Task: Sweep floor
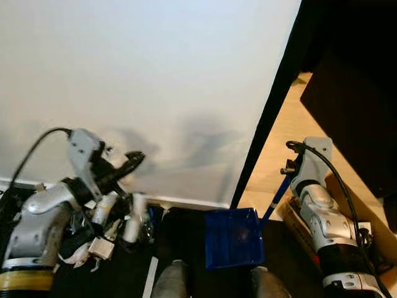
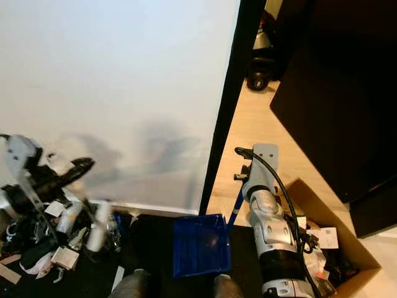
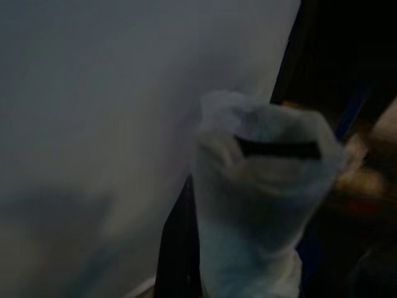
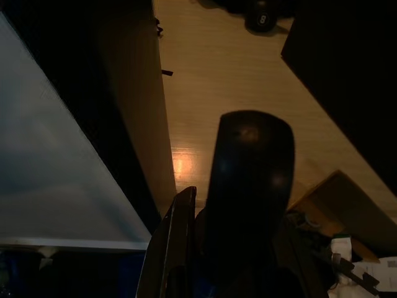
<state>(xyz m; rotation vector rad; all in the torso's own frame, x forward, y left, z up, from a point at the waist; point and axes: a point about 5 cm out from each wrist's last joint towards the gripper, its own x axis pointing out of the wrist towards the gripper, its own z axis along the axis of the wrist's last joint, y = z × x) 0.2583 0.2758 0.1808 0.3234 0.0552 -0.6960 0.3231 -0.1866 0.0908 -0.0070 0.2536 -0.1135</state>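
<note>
Gripping the thin blue handle of a blue plastic dustpan [image 1: 232, 237], the right tool [image 1: 290, 166] is pressed together around it, low beside the black edge of the white wall [image 1: 155, 81]. The dustpan rests on a dark floor mat [image 1: 186, 248] at the wall's foot, its tray looking bare, though shade hides detail. The left tool [image 1: 127, 162] is raised before the wall; whether its fingers are spread or pressed together cannot be told. Its wrist view shows a blurred, pale wrapped tube. An open brown cardboard box [image 2: 338, 245] on the pale wooden floor [image 2: 260, 118] holds papers and dark items; labels there are unreadable.
</note>
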